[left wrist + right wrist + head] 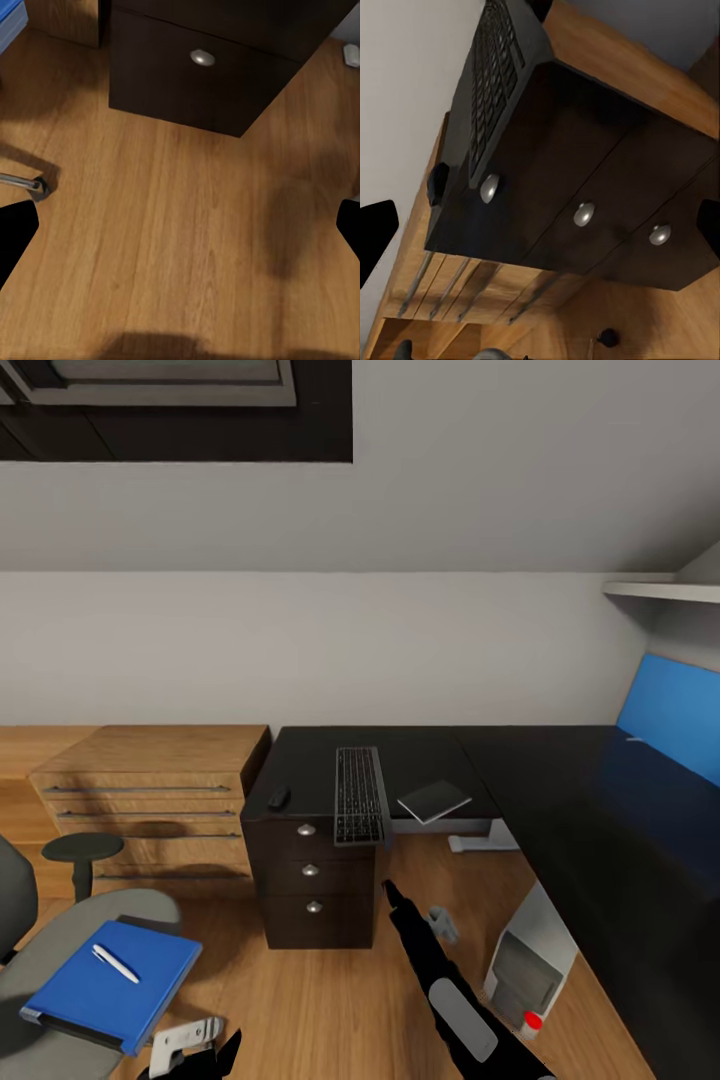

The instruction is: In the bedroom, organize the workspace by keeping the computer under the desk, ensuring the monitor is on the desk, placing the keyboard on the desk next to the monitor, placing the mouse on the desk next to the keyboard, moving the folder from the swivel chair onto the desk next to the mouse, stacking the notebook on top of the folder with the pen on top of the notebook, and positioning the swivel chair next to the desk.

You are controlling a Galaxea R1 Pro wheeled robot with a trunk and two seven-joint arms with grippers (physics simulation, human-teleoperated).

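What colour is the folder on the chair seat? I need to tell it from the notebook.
Bright blue; the folder shows best in the head view.

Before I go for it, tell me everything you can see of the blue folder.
The folder is a flat, bright blue rectangle with a dark edge along its near side. It lies flat and closed on the grey seat of the swivel chair, turned at a slant to the desk. A short whitish pen rests on its cover. Neither gripper touches it. A blue corner, probably the folder, shows in the left wrist view.
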